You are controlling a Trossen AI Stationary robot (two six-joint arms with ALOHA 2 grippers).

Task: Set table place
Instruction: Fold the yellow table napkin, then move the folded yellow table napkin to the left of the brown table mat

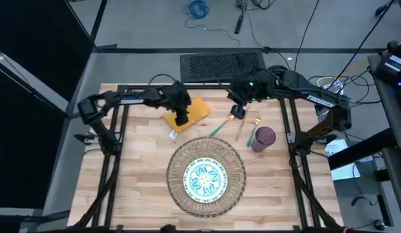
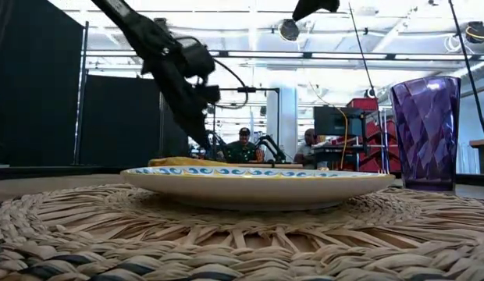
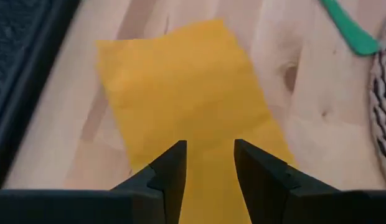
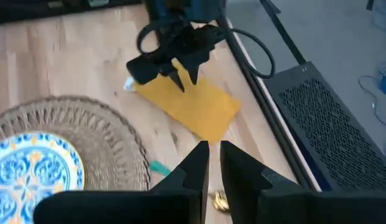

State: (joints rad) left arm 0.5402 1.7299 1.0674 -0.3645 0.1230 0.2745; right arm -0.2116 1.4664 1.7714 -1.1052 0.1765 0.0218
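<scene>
Overhead, the left gripper (image 3: 210, 163) hovers part-open above the napkin (image 1: 188, 113), poised to grab it; the right gripper (image 4: 214, 163) waits nearly closed.

left gripper (image 3: 210, 163): dark fingers slightly parted over napkin | mustard-yellow napkin (image 3: 187, 106): flat on light wood plank table (image 3: 292, 74) | green handle (image 3: 348, 28): beside woven straw mat (image 3: 383, 106)
</scene>
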